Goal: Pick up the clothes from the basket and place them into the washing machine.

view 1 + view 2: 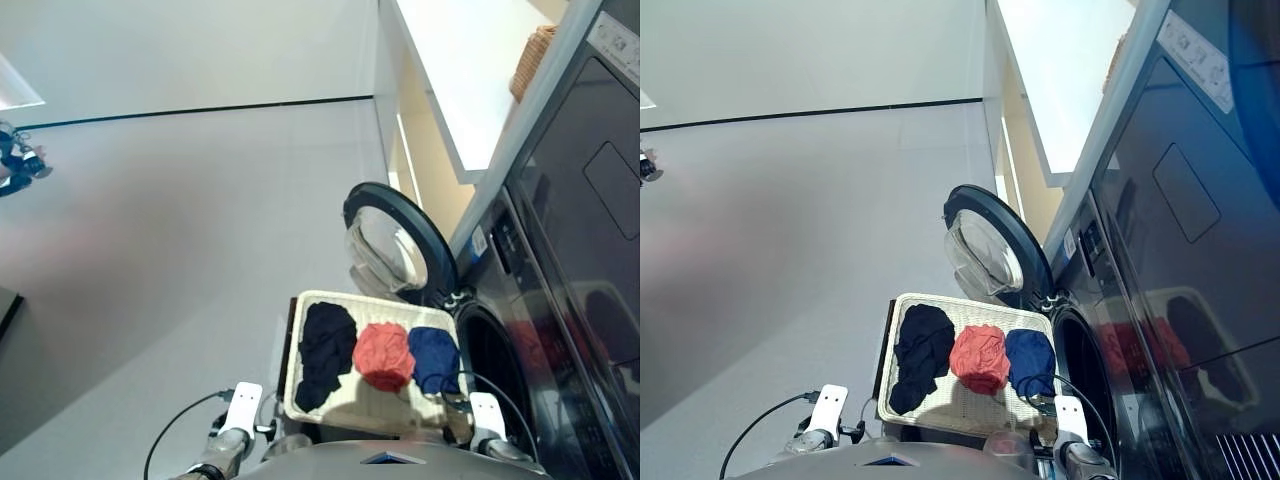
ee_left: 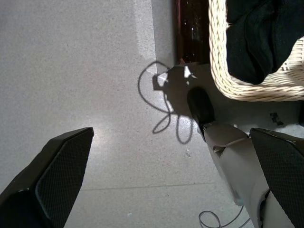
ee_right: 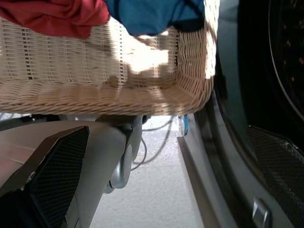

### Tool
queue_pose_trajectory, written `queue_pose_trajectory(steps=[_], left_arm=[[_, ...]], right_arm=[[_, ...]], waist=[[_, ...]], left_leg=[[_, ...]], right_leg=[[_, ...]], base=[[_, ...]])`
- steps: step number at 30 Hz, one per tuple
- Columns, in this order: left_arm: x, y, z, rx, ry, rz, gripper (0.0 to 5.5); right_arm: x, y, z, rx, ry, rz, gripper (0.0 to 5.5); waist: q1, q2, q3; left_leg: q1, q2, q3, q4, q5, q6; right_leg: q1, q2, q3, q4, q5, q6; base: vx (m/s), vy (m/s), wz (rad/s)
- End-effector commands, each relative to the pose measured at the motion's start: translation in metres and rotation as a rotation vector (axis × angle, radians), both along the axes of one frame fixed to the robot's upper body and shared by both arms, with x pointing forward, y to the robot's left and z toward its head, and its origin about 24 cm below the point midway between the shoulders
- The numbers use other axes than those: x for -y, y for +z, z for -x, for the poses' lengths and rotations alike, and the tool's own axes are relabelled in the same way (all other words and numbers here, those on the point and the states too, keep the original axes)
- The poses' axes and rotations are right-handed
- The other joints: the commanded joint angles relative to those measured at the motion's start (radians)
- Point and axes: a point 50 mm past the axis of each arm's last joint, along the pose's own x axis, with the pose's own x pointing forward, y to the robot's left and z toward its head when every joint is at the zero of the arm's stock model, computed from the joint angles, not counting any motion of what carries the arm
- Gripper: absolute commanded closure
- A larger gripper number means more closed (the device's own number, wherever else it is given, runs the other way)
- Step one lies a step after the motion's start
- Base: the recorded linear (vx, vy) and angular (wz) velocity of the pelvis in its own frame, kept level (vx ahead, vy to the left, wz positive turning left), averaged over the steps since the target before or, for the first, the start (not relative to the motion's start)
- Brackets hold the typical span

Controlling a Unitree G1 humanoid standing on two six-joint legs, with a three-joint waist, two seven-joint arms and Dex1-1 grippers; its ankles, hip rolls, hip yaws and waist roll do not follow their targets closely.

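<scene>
Basket (image 1: 300, 352): cream-white woven tray, low rim, rounded corners; sits at 6 o'clock in the head views, directly in front of the robot and just beside the washing machine (image 1: 520, 330) at its 3 o'clock side.

Black garment (image 1: 325, 352): lies at the 9 o'clock end of the basket, stretched lengthwise along it.

Coral red garment (image 1: 384, 355): bunched in the middle of the basket, touching the navy piece and just beside the black one.

Navy blue garment (image 1: 433, 357): bunched at the 3 o'clock end, nearest the machine's opening, touching the basket wall there.

Washing machine: dark front-loader along the 3 o'clock edge of the head views; its porthole (image 1: 492, 362) is uncovered, and the round glass door (image 1: 392, 243) with dark rim stands swung out at 12 o'clock from the basket.

Small brown wicker basket (image 1: 531, 58): on a white shelf (image 1: 455, 70) at 1 o'clock, well apart from the rest.

Floor (image 1: 170, 240): pale grey, filling the 9 to 12 o'clock area.

Left gripper (image 2: 166, 180): fingers spread wide, empty, over the floor beside the basket's black-garment corner.

Right gripper (image 3: 166, 185): fingers spread wide, empty, below the basket's corner under the navy garment, next to the machine's front.
</scene>
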Motion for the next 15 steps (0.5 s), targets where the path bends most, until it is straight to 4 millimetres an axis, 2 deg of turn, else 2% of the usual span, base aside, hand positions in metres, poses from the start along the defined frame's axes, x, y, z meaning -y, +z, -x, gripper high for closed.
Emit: queue_pose_trajectory(steps=[1,6,11,12,13,15], left_arm=[[-0.017,0.011,-0.032,0.085,0.008,-0.042,0.00],[-0.016,0.014,-0.039,0.113,0.039,-0.032,0.00],[-0.002,0.021,-0.060,0.191,-0.056,-0.024,0.00],[0.004,0.028,-0.073,0.256,-0.055,-0.001,0.00],[0.004,0.028,-0.073,0.256,-0.055,-0.002,0.00],[0.014,0.042,-0.096,0.377,-0.056,0.022,0.00]], right_arm=[[-0.012,0.000,-0.020,0.010,0.076,0.000,0.00],[-0.011,0.001,-0.022,0.014,0.070,0.007,0.00],[-0.013,0.002,-0.028,0.034,0.117,0.024,0.00],[-0.013,0.006,-0.038,0.086,0.104,0.030,0.00],[-0.013,0.006,-0.038,0.086,0.104,0.030,0.00],[-0.016,0.015,-0.061,0.189,0.129,0.065,0.00]], waist=[[0.010,-0.104,0.032],[0.011,-0.105,0.036],[0.010,-0.105,0.040],[0.006,-0.105,0.046],[0.006,-0.105,0.046],[0.002,-0.104,0.062]], left_leg=[[0.030,-0.001,0.046,-0.003,-0.019,-0.029],[0.028,-0.004,0.042,-0.003,-0.020,-0.027],[0.030,-0.005,0.039,-0.003,-0.021,-0.026],[0.031,-0.005,0.039,-0.003,-0.022,-0.026],[0.032,-0.005,0.039,-0.003,-0.022,-0.026],[0.026,-0.004,0.039,-0.003,-0.017,-0.026]], right_leg=[[0.027,-0.141,0.001,-0.002,0.061,0.101],[0.025,-0.144,0.002,-0.002,0.064,0.102],[0.028,-0.145,-0.002,-0.002,0.062,0.102],[0.027,-0.144,0.001,-0.002,0.062,0.101],[0.028,-0.144,0.001,-0.002,0.062,0.101],[0.020,-0.144,0.005,-0.002,0.065,0.102]], base=[[0.000,0.000,0.000],[0.000,0.000,0.000],[0.000,0.000,0.000],[0.000,0.000,0.000],[0.000,0.000,0.000],[-0.037,0.004,-0.007]])
